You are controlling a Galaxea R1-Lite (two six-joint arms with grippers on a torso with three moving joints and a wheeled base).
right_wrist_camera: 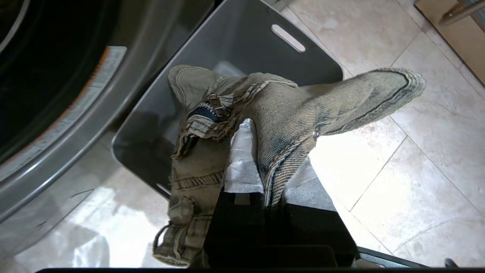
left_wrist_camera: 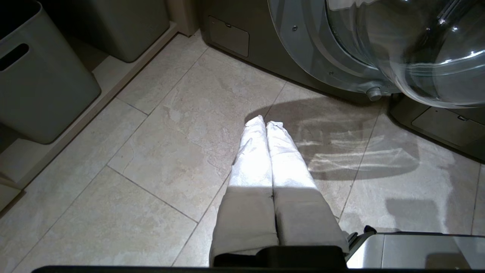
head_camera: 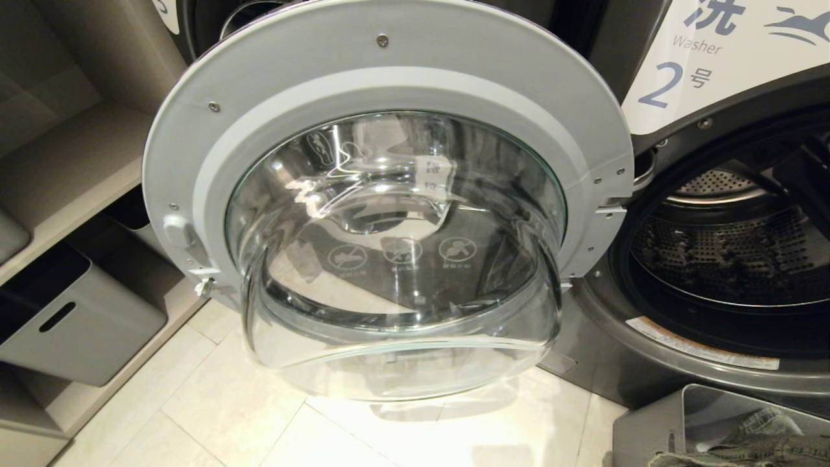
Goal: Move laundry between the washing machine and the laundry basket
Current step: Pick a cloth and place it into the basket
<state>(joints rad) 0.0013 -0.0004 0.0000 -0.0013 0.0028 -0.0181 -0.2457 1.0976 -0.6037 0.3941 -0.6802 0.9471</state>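
- Laundry (right_wrist_camera: 288,121), a faded grey-green denim piece with seams and a rivet, is pinched in the right tool (right_wrist_camera: 261,151), whose white-wrapped fingers (right_wrist_camera: 242,163) are closed on a fold of it.
- It hangs above the basket (right_wrist_camera: 242,41), with one end drooping toward the basket's near wall and another sticking out over the floor tiles (right_wrist_camera: 416,151).
- More of the same cloth shows inside the basket (head_camera: 655,428) at the lower right corner of the head view.
- Basket stands on the floor just beside the washer (head_camera: 648,370), below its open drum (head_camera: 726,253).
- Washer door (head_camera: 389,214) is swung wide to the left.
- Left tool (left_wrist_camera: 266,125) hangs over bare floor with its fingers pressed together and nothing between them.
- Another grey bin (head_camera: 84,324) sits under the shelf at the left.
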